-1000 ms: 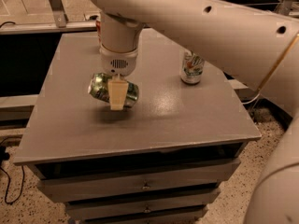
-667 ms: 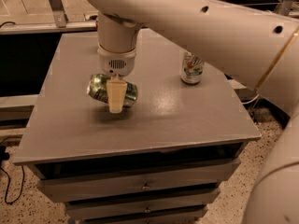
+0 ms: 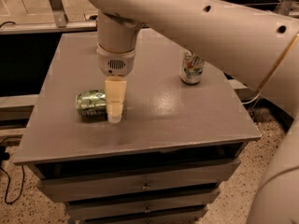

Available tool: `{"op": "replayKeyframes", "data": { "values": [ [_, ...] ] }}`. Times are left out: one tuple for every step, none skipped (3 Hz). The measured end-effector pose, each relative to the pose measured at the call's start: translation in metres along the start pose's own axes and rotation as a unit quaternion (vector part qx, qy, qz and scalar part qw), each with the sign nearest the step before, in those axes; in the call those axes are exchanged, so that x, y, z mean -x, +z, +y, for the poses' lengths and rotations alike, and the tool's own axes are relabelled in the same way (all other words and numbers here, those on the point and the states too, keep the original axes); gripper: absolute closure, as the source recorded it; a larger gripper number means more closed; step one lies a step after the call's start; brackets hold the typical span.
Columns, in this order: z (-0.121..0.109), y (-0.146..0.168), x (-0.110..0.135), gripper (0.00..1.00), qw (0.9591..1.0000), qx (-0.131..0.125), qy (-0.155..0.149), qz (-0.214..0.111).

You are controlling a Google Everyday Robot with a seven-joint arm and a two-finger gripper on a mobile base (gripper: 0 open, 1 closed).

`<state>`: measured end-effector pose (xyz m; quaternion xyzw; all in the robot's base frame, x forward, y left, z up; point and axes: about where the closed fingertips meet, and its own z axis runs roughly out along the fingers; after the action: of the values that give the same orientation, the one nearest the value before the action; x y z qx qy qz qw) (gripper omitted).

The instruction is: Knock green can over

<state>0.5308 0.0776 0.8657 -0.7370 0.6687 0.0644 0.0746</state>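
Observation:
The green can lies on its side on the grey table, left of centre, with its long axis running left to right. My gripper hangs straight down from the white wrist. Its cream tip is clear of the can, well above the table top. The gripper hides the can's right end.
A mostly white can with green lettering stands upright at the right rear of the table. My large white arm spans the upper right. The table has drawers below, and its front edge is close to the can.
The green can has shifted left and a little toward the front, out from behind the gripper. The gripper has opened wider. The white can has not moved.

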Motion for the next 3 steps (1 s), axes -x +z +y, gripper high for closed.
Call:
{"op": "replayKeyframes", "data": {
  "values": [
    [0.004, -0.009, -0.004, 0.0, 0.999, -0.007, 0.017, -0.041],
    [0.012, -0.025, -0.019, 0.0, 0.9917, -0.026, 0.038, -0.12],
    [0.02, -0.055, -0.051, 0.0, 0.9718, -0.072, 0.072, -0.212]
  ]
}}
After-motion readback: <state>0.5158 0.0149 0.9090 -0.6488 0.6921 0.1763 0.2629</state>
